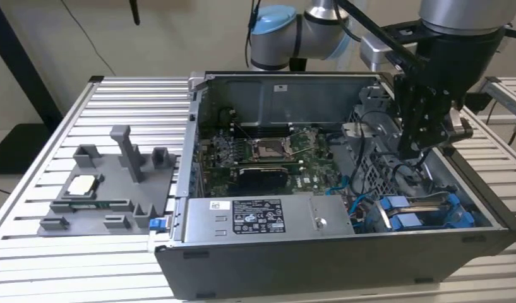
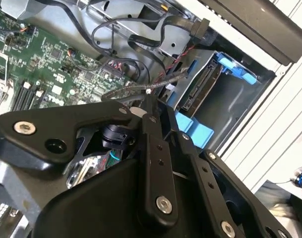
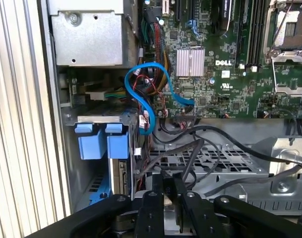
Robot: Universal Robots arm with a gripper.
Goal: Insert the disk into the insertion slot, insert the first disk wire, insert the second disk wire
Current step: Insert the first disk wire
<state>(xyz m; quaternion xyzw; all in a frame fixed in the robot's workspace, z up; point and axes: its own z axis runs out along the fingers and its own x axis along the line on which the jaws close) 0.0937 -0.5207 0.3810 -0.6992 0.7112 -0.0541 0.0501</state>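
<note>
The silver-grey hard drive in its blue plastic carrier (image 2: 201,88) sits in the grey metal drive bay (image 2: 240,106) at the case corner. The black gripper (image 2: 150,96) hangs just beside it. Its jaws are narrow, apparently pinching 1 grey braided wire (image 2: 170,77) whose end points toward the drive's connector edge.

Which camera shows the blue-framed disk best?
The second wrist view: the disk shows its connector edge inside the insertion slot. The exterior view shows its blue carrier from above; the first wrist view, its blue tabs.
</note>
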